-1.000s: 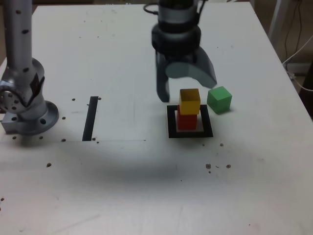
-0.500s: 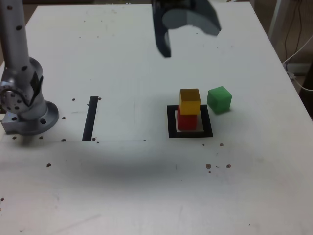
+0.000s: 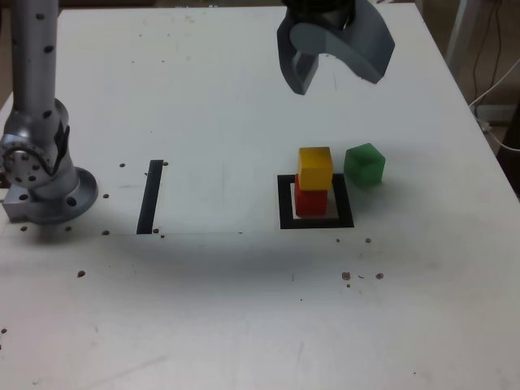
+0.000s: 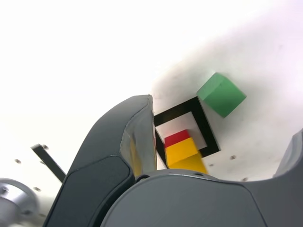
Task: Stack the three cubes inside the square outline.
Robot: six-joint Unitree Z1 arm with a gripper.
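The yellow cube (image 3: 315, 168) sits on the red cube (image 3: 310, 200) inside the square outline (image 3: 315, 220). The green cube (image 3: 364, 165) rests on the table just outside the outline, to the exterior view's right of the stack. My gripper (image 3: 335, 73) hangs open and empty well above and behind the stack. In the wrist view the yellow cube (image 4: 185, 153), red cube (image 4: 175, 138), square outline (image 4: 204, 127) and green cube (image 4: 221, 94) show between my spread fingers (image 4: 124, 156).
A straight black strip (image 3: 150, 196) lies on the white table (image 3: 203, 309) at the exterior view's left, near the arm's grey base (image 3: 41, 175). Small dark specks dot the tabletop. Cables hang beyond the table's right edge.
My gripper has risen away from the stack and shifted toward the exterior view's right. The yellow cube stays on the red one; the green cube has not moved.
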